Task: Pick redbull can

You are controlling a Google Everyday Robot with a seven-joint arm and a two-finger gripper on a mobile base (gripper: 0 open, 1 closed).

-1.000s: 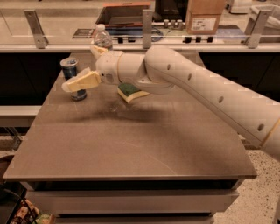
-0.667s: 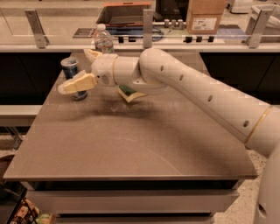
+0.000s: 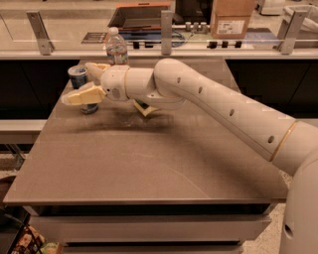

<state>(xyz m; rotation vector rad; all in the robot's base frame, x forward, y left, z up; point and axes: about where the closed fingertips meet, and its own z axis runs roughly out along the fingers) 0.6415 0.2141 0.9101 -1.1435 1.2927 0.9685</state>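
The redbull can (image 3: 78, 78) stands where it was, near the desk's (image 3: 149, 163) far left corner, close to the left edge. The gripper (image 3: 78, 82) has slid further left, its fingers (image 3: 83, 94) spread wide on either side of the can. A water bottle (image 3: 116, 47) stands just behind; the desk's surface stretches broadly toward the near edge.

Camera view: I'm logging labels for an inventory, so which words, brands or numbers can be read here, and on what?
No text can be read.
On the can: the print is too blurred. The gripper straddles it at the table's far left, fingers open.
On the bottle: the label is blurred.
On the box: the print on the white sticker is too small.
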